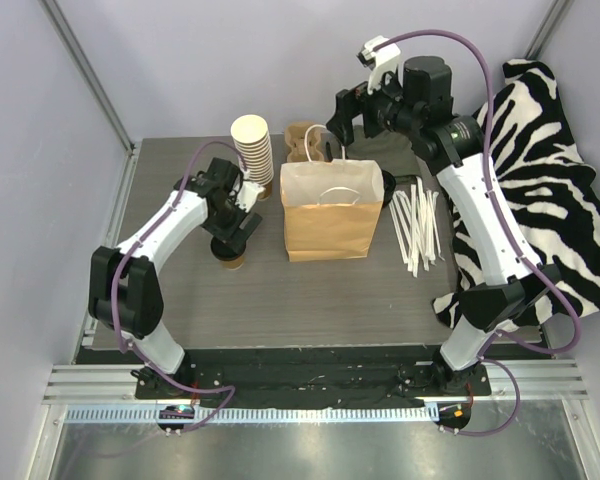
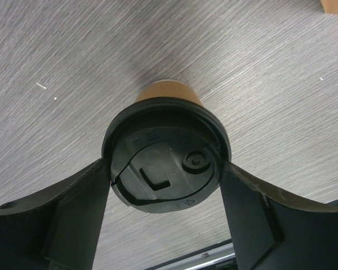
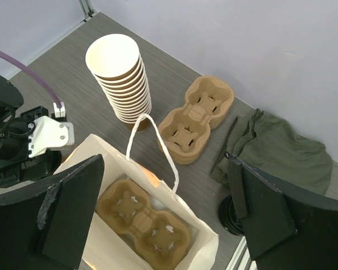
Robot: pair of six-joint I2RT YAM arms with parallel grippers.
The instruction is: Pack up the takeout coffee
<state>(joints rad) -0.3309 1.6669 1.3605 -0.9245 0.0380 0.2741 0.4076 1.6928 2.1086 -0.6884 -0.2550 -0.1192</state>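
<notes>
The takeout coffee (image 2: 166, 163), a brown paper cup with a black lid, stands on the grey table left of the paper bag (image 1: 328, 215). My left gripper (image 2: 166, 169) comes down on it from above, and both fingers (image 2: 84, 202) touch the lid's rim on opposite sides. From above, the cup (image 1: 233, 262) is partly hidden under the left gripper (image 1: 230, 245). My right gripper (image 3: 164, 166) hangs open above the back of the bag (image 3: 203, 253), with nothing between its fingers. A brown cup carrier (image 3: 143, 228) lies in the bottom of the bag.
A tall stack of lidless cups (image 1: 252, 145) and a second carrier (image 1: 305, 140) stand behind the bag. A green cloth (image 3: 276, 149) and black lids (image 3: 231, 216) lie at the back right. White sticks (image 1: 417, 230) and a zebra cloth (image 1: 540, 180) are to the right.
</notes>
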